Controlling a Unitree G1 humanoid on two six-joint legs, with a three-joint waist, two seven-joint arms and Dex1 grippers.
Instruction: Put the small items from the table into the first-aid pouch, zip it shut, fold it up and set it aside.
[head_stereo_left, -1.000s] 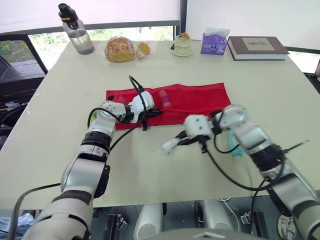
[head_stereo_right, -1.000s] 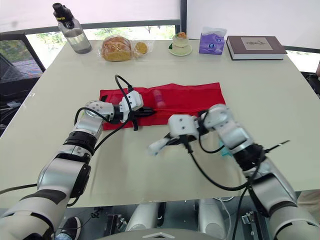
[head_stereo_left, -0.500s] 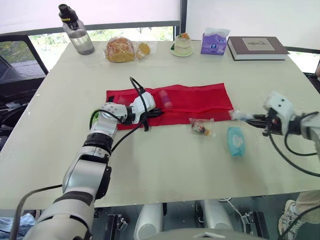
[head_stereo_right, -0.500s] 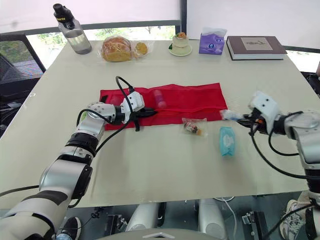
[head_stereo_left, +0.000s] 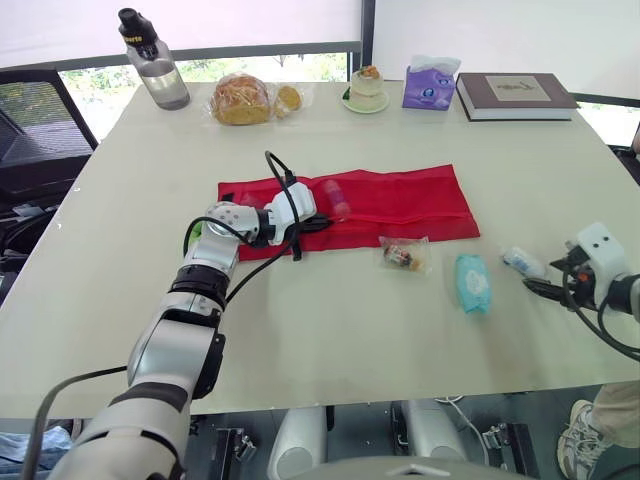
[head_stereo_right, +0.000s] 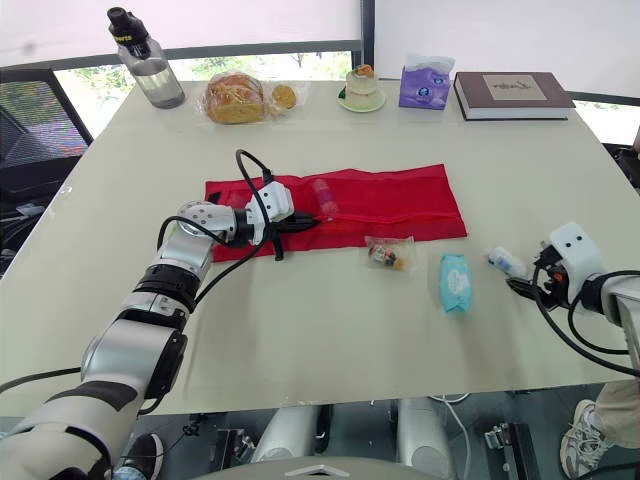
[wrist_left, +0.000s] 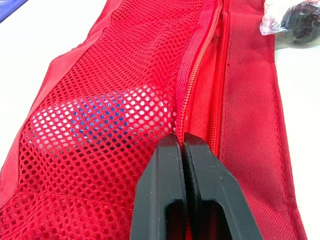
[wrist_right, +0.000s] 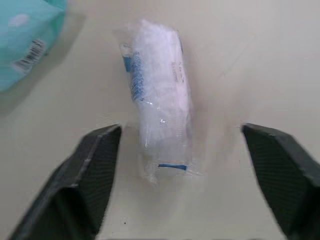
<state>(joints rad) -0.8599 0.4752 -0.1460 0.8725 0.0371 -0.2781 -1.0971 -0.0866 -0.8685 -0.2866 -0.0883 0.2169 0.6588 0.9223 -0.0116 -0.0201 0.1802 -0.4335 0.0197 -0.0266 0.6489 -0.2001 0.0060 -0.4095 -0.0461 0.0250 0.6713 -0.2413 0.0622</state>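
**One in, three out, zip open**

Pouch (head_stereo_left: 400, 198) lay flat and unfolded across the middle of the surface (head_stereo_left: 300, 330), zip open along its length. My left tool (wrist_left: 182, 150) was pinched narrow at the zip line a little left of the pouch's middle, fingers pressed together. It looked to be nipping the edge of the mesh there, holding the pouch down.

Packed: one pale pink item (wrist_left: 95, 120) with blue print, showing through the mesh pocket just beside the left tool. I could not tell what it was.

Loose on the surface:
- small clear bag (head_stereo_left: 403, 257) with something dark inside, just off the pouch's near edge
- teal pack (head_stereo_left: 472, 282), to the right of the bag
- white packet (wrist_right: 157, 100), farthest right, just off the pouch's right end

My right tool (head_stereo_right: 522, 287) was spread wide over the white packet, a finger on either side and neither touching it. It held nothing.

My reading: early in the job. Roughly a quarter of the loading was done. The three loose items had to go in, then zipping, folding and setting aside, none of it begun. The white packet looked like the piece in hand.
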